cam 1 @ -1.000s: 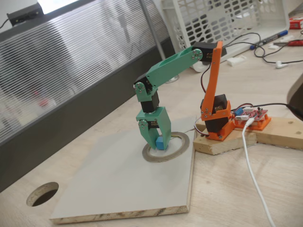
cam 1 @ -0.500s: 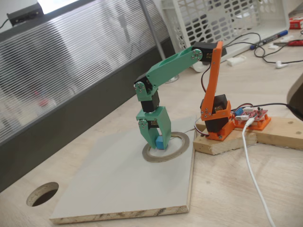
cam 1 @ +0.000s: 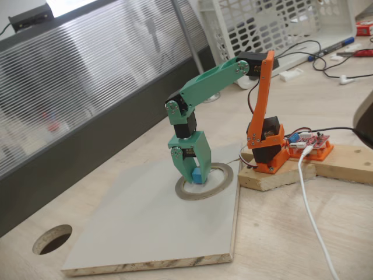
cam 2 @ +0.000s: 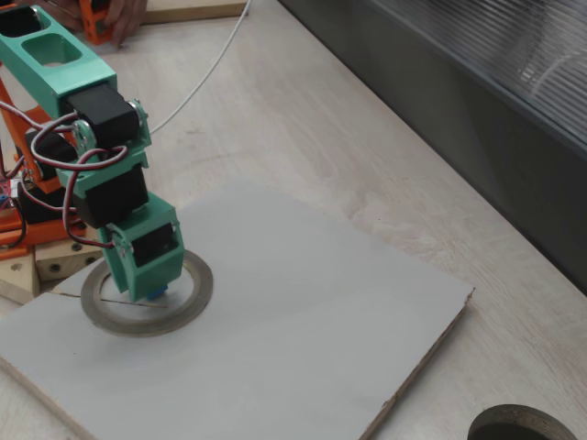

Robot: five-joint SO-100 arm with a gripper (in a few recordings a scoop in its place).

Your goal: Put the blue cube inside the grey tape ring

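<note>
In a fixed view the near left corner of the table (cam 1: pixel 280 233) shows a dark round hole (cam 1: pixel 52 239) cut through the wood, and a white cable (cam 1: pixel 312 216) runs off the near edge at the right. On the table lies a pale grey board (cam 1: pixel 145 221), its raw near edge facing the camera. Toward the board's far right corner the ring (cam 1: pixel 205 182) lies flat, its yellowish inner rim showing. The green gripper (cam 1: pixel 194 175) points straight down into the ring's hole, and the cube (cam 1: pixel 198 176) sits between the fingers (cam 1: pixel 203 154) at their tips, down at the board's level inside the ring; the fingers are closed narrowly against it. In the other fixed view the ring (cam 2: pixel 147 298) lies near the board's left corner, the gripper (cam 2: pixel 151 291) stands over its hole, and just a sliver of the cube (cam 2: pixel 158 292) shows under the green fingers. Behind the ring, past the board's right edge, the orange base (cam 1: pixel 267 149) of the arm is fixed on a wooden block (cam 1: pixel 326 163) along with a red circuit board (cam 1: pixel 315 142). Farther back lie dark cables (cam 1: pixel 320 55) and a white basket (cam 1: pixel 274 23) near the table's far edge, with a ribbed panel (cam 1: pixel 87 81) along the left side.
</note>
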